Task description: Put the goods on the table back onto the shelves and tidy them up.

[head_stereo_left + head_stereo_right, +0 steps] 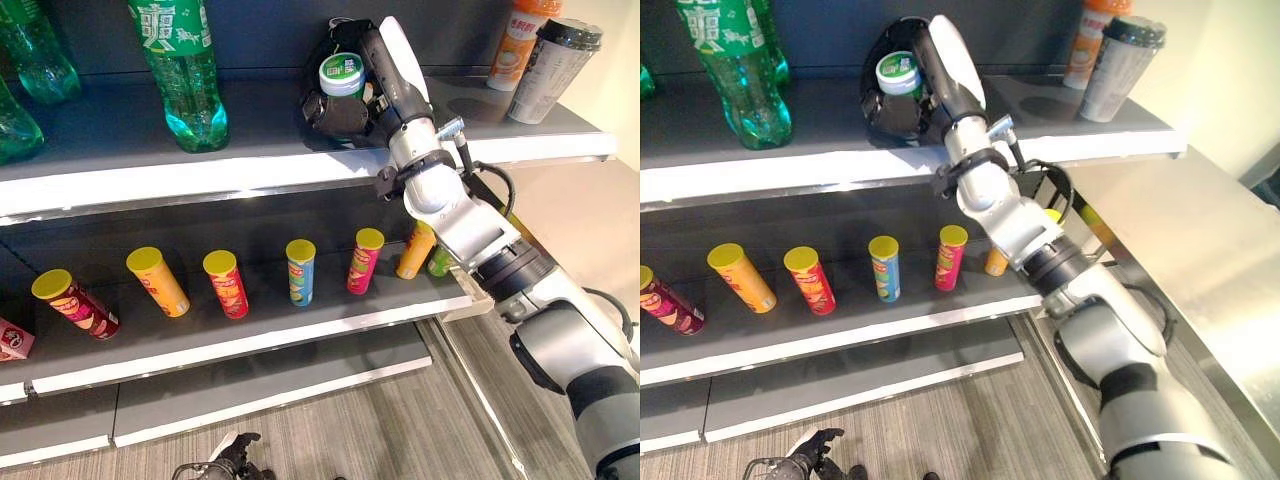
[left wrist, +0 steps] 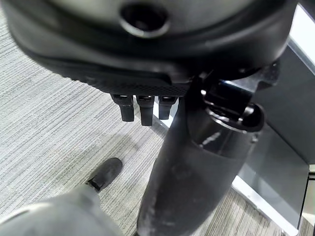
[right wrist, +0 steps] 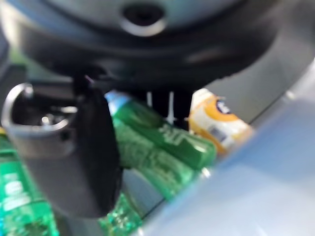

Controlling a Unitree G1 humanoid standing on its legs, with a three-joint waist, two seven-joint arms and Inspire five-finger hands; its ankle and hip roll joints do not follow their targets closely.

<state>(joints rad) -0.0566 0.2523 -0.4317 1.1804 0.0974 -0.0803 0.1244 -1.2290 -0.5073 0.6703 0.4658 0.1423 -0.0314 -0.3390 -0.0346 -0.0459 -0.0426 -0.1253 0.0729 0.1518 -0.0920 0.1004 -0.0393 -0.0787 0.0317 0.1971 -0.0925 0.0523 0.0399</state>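
On top shelf [image 1: 120,160], right hand [image 1: 340,110] grips green-lidded jar [image 1: 342,74].

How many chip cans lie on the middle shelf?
7 sure: dark red, orange, red, blue, pink, and an orange and a green one partly behind the right arm. More may be hidden there.

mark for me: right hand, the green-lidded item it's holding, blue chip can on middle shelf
right hand [image 1: 345,112], left eye view, on the dark fingers curled round the item.
green-lidded item [image 1: 342,72], left eye view, on its lid.
blue chip can [image 1: 300,272], left eye view, on the can's side below its yellow lid.
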